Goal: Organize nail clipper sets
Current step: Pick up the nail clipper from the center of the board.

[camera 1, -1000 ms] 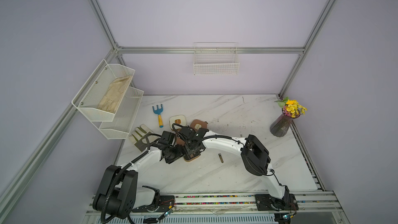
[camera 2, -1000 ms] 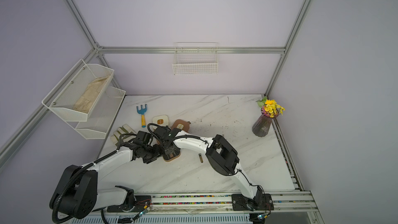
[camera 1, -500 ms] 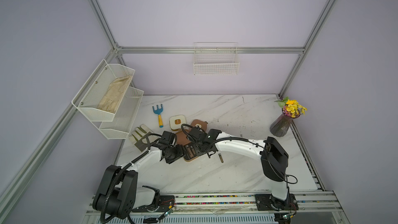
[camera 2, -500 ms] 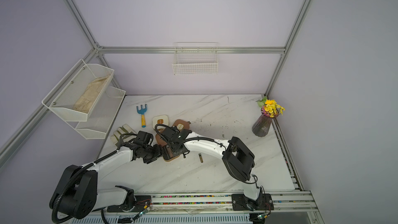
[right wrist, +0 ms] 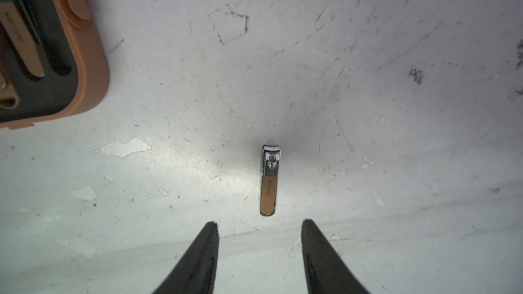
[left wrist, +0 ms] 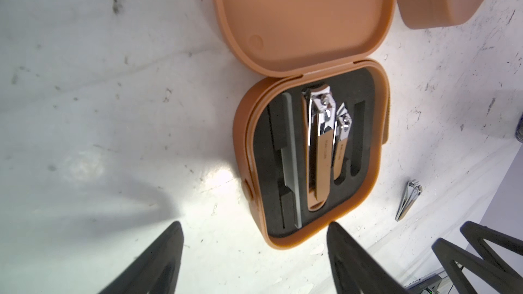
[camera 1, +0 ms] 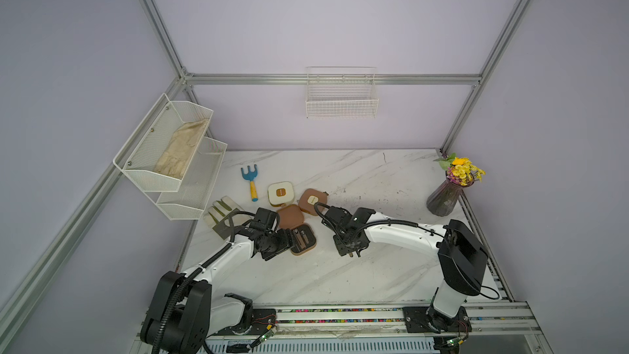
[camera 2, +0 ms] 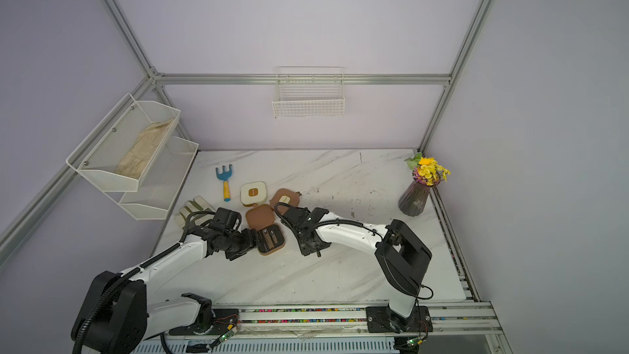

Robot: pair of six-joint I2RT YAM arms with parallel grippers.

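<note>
Nail clipper sets (camera 2: 260,216): clustered on the marble tabletop (camera 1: 340,277), nearer its left edge than its right; cream case (camera 1: 280,193) and closed brown case (camera 1: 311,200) side by side toward the far edge; open brown case (camera 1: 301,238) just in front of them, lid (left wrist: 300,15) folded back flat. On its black foam: nail file (left wrist: 291,162), large clipper (left wrist: 318,148), small clipper (left wrist: 341,142), and beside that an empty slot (left wrist: 356,140). Loose clipper (right wrist: 270,182) flat on bare marble, apart from the open case on the side toward the right edge, bronze handle pointing at the right gripper (right wrist: 259,222); jaws there spread, empty, lined up just short of the handle end. Left gripper (left wrist: 254,222) likewise spread and empty at the case's near rim; touching it or not, cannot tell.

Probably the pick of the loose clipper. Keep the jaws centred on its long axis; advance to mid-body before descending; close across the narrow width, never the length; go low enough to catch thin flat metal without scraping marble; beware uneven contact, likely sliding instead of lifting. Carry level; align with the seemingly free slot; lay in flat. Steady the case rim with the left gripper only if needed; stay clear of the hinge.
</note>
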